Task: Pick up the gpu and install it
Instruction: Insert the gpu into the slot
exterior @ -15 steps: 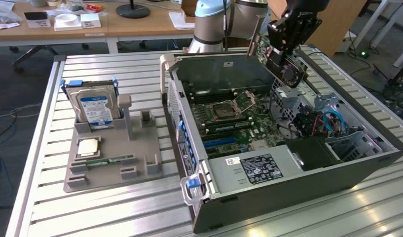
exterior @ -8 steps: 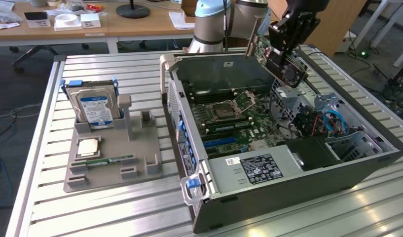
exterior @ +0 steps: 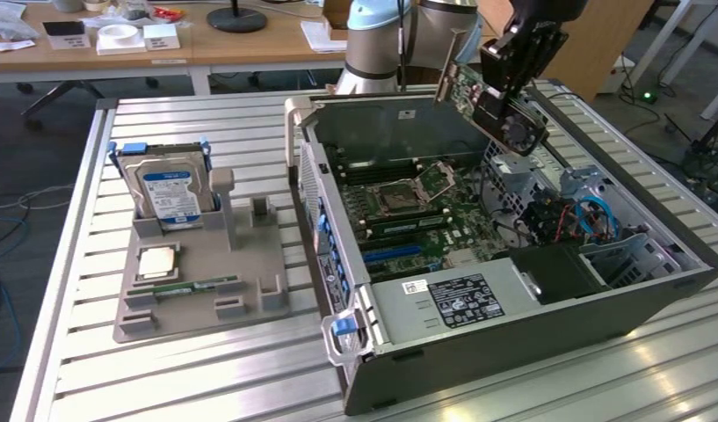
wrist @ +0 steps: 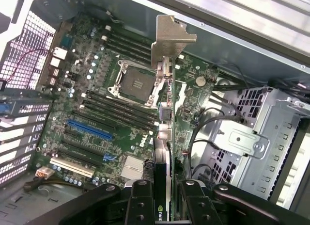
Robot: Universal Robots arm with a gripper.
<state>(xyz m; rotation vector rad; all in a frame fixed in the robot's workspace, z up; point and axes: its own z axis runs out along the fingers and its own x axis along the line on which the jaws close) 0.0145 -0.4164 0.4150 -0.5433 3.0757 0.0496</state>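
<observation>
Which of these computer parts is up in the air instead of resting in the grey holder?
The gpu, clamped in the gripper above the open case; the hard drive, processor and memory stick sit in the holder.

"dell" on the motherboard (wrist: 97,113); nvidia logo on the gpu (wrist: 163,137) edge.

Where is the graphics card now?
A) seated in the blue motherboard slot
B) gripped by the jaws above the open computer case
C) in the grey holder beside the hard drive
B: the graphics card is clamped in the jaws, raised above the computer case.
</observation>
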